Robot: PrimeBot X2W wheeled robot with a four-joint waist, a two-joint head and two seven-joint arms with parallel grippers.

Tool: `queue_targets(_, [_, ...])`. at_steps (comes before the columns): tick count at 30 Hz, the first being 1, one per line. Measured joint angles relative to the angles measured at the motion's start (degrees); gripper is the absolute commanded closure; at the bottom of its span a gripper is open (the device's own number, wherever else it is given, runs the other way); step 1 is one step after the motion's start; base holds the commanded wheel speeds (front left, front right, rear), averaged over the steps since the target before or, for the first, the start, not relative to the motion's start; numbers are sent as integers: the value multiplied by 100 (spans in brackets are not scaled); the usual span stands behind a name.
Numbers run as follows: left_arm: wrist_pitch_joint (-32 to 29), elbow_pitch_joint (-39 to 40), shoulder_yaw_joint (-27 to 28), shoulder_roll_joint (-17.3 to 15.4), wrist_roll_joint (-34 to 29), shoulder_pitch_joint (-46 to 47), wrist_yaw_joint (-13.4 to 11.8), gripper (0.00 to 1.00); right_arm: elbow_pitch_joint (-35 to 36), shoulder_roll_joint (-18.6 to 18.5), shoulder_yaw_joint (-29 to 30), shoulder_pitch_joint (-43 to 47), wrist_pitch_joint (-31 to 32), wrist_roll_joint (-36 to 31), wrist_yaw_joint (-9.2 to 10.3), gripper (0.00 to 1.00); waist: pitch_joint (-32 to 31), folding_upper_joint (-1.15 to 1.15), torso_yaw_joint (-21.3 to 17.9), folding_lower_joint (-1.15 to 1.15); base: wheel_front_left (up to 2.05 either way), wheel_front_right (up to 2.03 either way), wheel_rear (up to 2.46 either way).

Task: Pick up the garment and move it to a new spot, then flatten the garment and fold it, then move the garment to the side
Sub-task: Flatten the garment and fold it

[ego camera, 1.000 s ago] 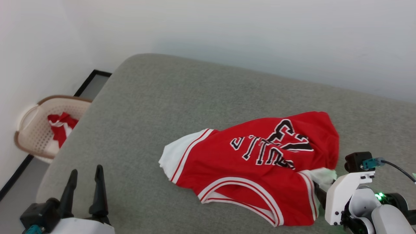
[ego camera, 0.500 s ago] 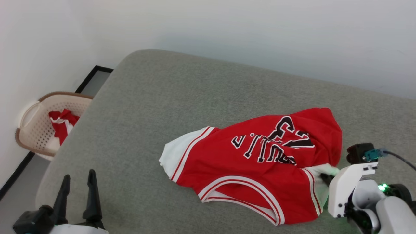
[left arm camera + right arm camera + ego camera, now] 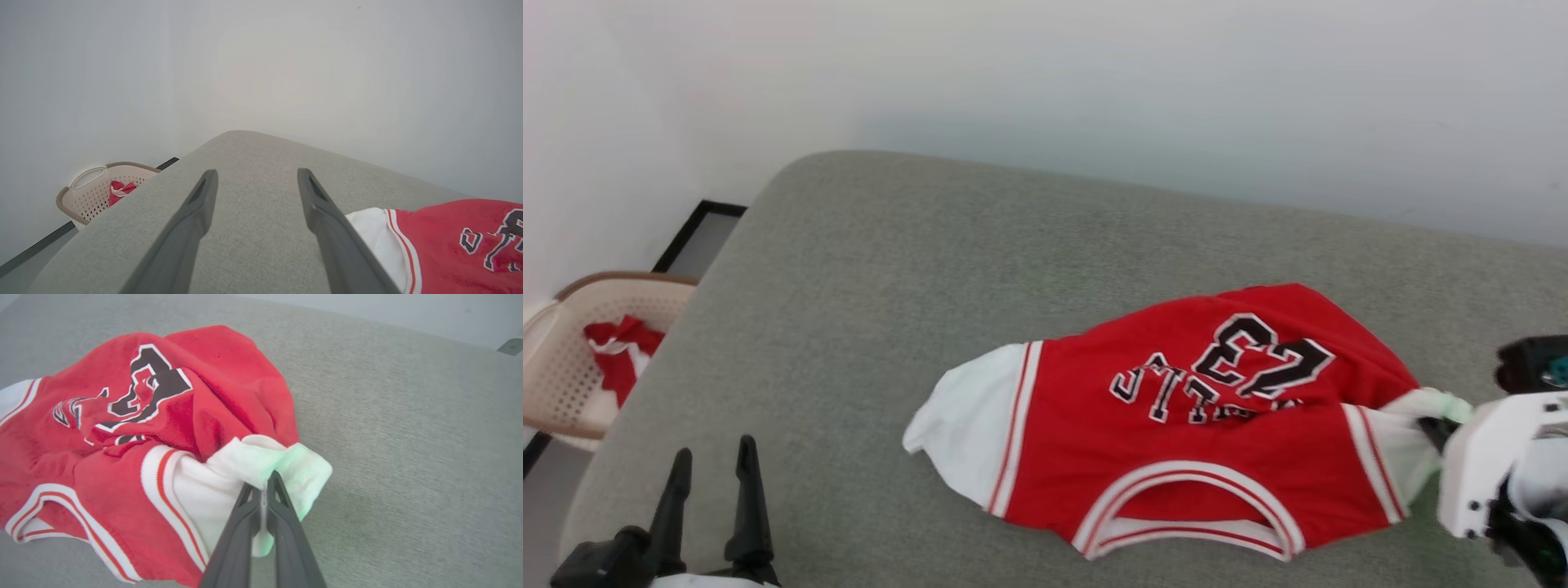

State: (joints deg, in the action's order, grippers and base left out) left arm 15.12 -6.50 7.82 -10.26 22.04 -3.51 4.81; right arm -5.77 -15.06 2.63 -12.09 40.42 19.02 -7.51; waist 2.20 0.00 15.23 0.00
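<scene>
Two dark-fingered hands are shown over a grey padded surface (image 3: 866, 286) set against a pale wall (image 3: 1094, 98).

The garment (image 3: 1192, 425), a large red short-sleeved jersey, is spread in loose folds on the right part of the surface as seen from the head. Black white-outlined lettering and the number 23 are turned upward and appear upside down in that view. A white sleeve edged with red stripes is laid out at the jersey's left end, and a striped neckline trim curves along the near edge.

The right hand (image 3: 1431, 426) is placed at the jersey's right end. In the right wrist view its two fingers are pressed together on a bunched white corner of the jersey, and a faint green tint is cast on that cloth.

The left hand (image 3: 712, 449) is held at the lower left, well apart from the jersey. Its fingers are spread wide with nothing between them, and they point up the surface.

A pale perforated basket (image 3: 556, 359) is set on the floor beyond the surface's left edge, near the wall. A smaller red-and-white cloth (image 3: 617, 359) is lying inside it.
</scene>
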Motion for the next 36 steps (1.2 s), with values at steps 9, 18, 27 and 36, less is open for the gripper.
queue_targets(9, [0, -116, 2, 14, -89, 7, 83, 0, 0, -158, 679, 662, 242, -100, 0, 100, -105, 0, -262, 0, 0, 0, 0])
queue_targets(18, [0, -260, -58, -64, -97, 7, 140, 0, -1084, -198, 594, 705, -342, -66, 0, 64, -187, 0, -406, 0, 0, 0, 0])
queue_targets(27, [-171, -260, -171, -268, -52, -16, 181, 0, -1741, -266, 138, 290, -588, 204, 0, 0, -318, 0, -578, 0, 0, 0, 0])
queue_targets(36, [-1271, 200, -612, -665, 405, 164, 233, 0, -905, -430, -79, 236, -441, 576, 0, 0, -407, 0, -892, 0, 0, 0, 0])
